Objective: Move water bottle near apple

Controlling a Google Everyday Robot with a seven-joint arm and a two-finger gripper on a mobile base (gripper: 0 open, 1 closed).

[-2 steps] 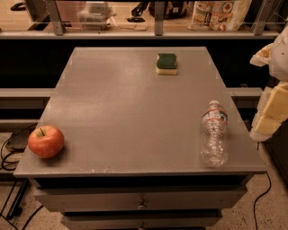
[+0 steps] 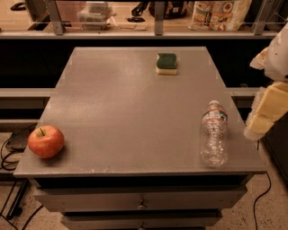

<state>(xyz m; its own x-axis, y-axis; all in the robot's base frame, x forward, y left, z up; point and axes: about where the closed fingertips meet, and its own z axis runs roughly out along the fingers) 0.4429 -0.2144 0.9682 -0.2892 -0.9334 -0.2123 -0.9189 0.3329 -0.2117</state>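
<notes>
The water bottle (image 2: 214, 134) lies on its side near the right front corner of the grey table (image 2: 130, 112), with its white cap pointing to the back. The red apple (image 2: 46, 141) sits upright at the left front corner, far from the bottle. My gripper (image 2: 266, 112) hangs at the right edge of the view, just right of the bottle and beyond the table's right edge. It touches nothing.
A green and yellow sponge (image 2: 167, 63) lies at the back middle of the table. A shelf with bags and containers (image 2: 216, 13) runs behind it. Drawers sit under the tabletop, and cables lie on the floor at the left and right.
</notes>
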